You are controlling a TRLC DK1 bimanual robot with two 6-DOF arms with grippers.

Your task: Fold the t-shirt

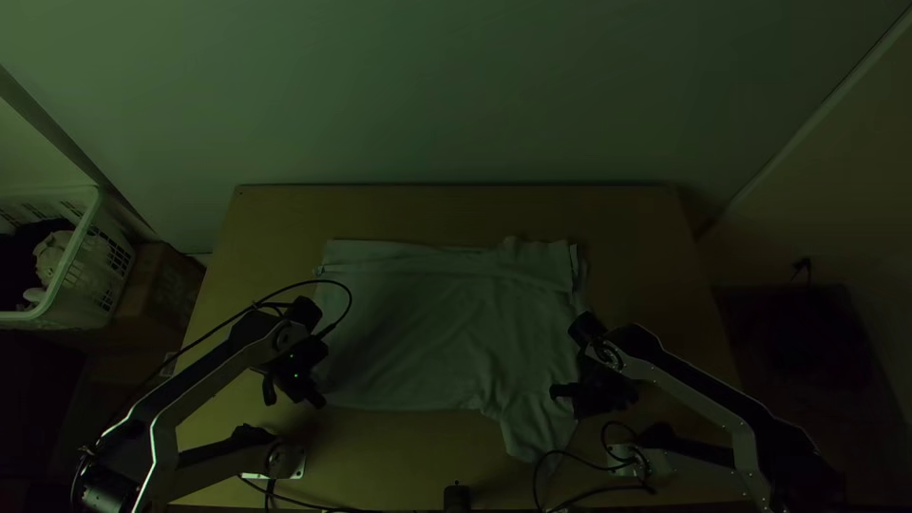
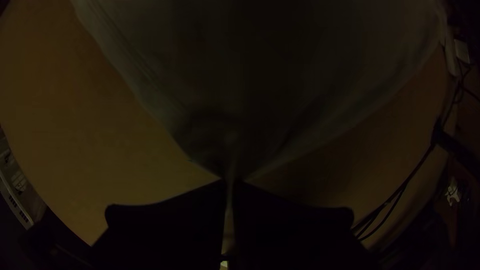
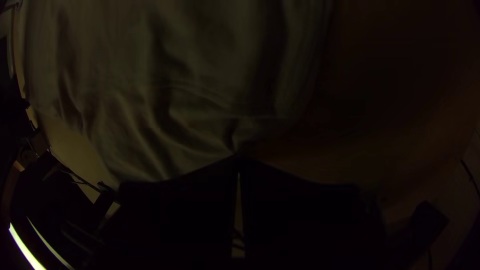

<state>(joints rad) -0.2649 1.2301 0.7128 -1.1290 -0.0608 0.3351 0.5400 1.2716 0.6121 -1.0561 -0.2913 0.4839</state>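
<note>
The pale t-shirt (image 1: 427,332) lies spread over the middle of the table, its far edge folded over in a strip, one sleeve pointing toward the near edge. At its near left corner is my left gripper (image 1: 309,394); in the left wrist view the fabric (image 2: 235,125) gathers to a point between the fingers of the left gripper (image 2: 230,185), shut on it. My right gripper (image 1: 562,394) is at the shirt's right side by the sleeve. In the right wrist view, wrinkles of the cloth (image 3: 165,115) converge at the tips of the right gripper (image 3: 239,160), shut on the edge.
Bare wood of the table (image 1: 456,214) runs along the far side. Black cables (image 1: 598,494) lie near the front edge, right of a small black object (image 1: 457,497). A white basket (image 1: 71,275) holding items stands off the table at the left.
</note>
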